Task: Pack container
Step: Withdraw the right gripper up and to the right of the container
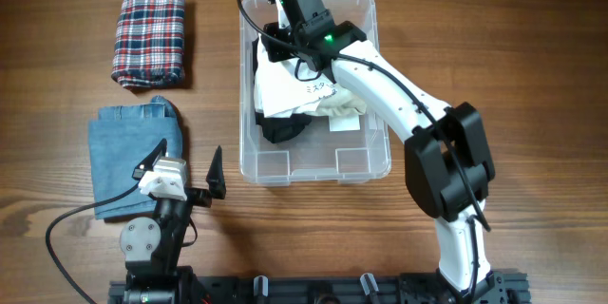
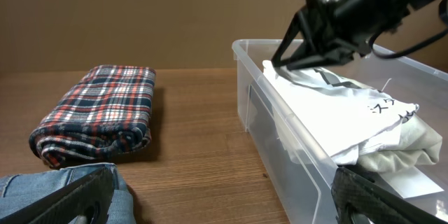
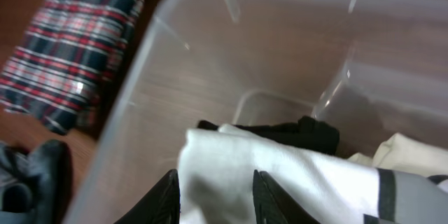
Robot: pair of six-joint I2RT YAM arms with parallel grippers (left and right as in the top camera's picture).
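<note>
The clear container (image 1: 313, 179) stands in the middle of the table. A white printed garment (image 1: 285, 90) lies in it on top of a black one (image 1: 282, 130) and a cream one (image 1: 340, 107). My right gripper (image 1: 275, 46) reaches down into the container's far left corner. In the right wrist view its jaws (image 3: 215, 175) stand apart, either side of the white garment's (image 3: 231, 168) corner, which lies loose between them. My left gripper (image 1: 182, 161) hovers wide open and holding nothing near the front left, over the edge of the folded jeans (image 1: 128, 157).
A folded red-and-navy plaid cloth (image 1: 150, 36) lies at the back left, beside the container's (image 2: 280, 122) left wall. The jeans (image 2: 42, 182) lie in front of it. The right arm (image 1: 418, 114) crosses over the container's right rim.
</note>
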